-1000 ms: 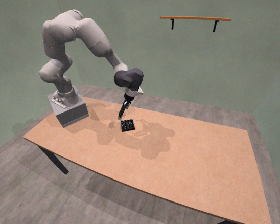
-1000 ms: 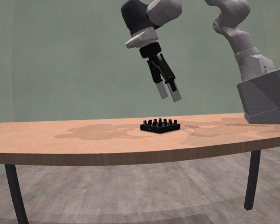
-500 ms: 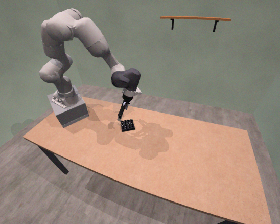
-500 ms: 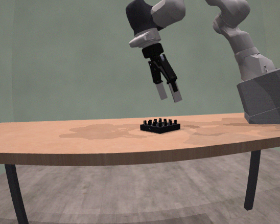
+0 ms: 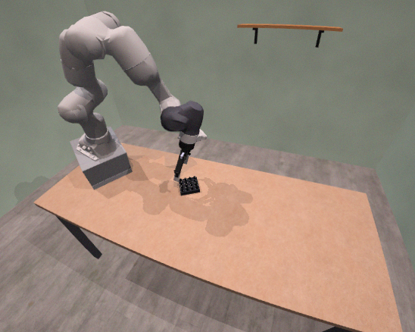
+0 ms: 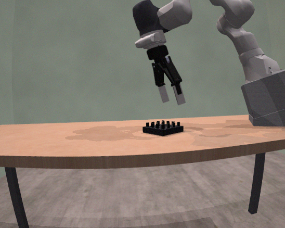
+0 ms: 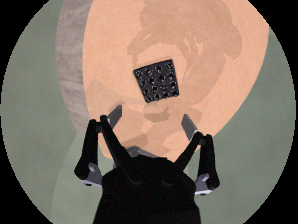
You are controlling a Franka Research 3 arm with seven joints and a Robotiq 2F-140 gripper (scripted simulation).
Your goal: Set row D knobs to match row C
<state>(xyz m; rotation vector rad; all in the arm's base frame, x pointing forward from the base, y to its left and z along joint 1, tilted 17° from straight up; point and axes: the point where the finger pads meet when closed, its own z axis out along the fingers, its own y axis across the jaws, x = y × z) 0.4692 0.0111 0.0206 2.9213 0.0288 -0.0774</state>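
Observation:
The knob box point(image 5: 189, 186) is a small black square with several upright black knobs, standing on the wooden table; it also shows in the exterior view point(image 6: 163, 128) and in the wrist view point(image 7: 157, 80). The knobs' white lines and printed names are too small to read. My gripper point(image 6: 171, 97) hangs tilted well above the box, a little toward the robot base, open and empty. In the top view the gripper point(image 5: 176, 176) appears just beside the box's left rear edge. In the wrist view the fingers of the gripper point(image 7: 152, 123) spread wide below the box.
The robot's grey base block point(image 5: 101, 161) stands on the table's far left corner. A wooden wall shelf point(image 5: 289, 27) hangs high on the back wall. The table edge point(image 6: 136, 159) runs along the front.

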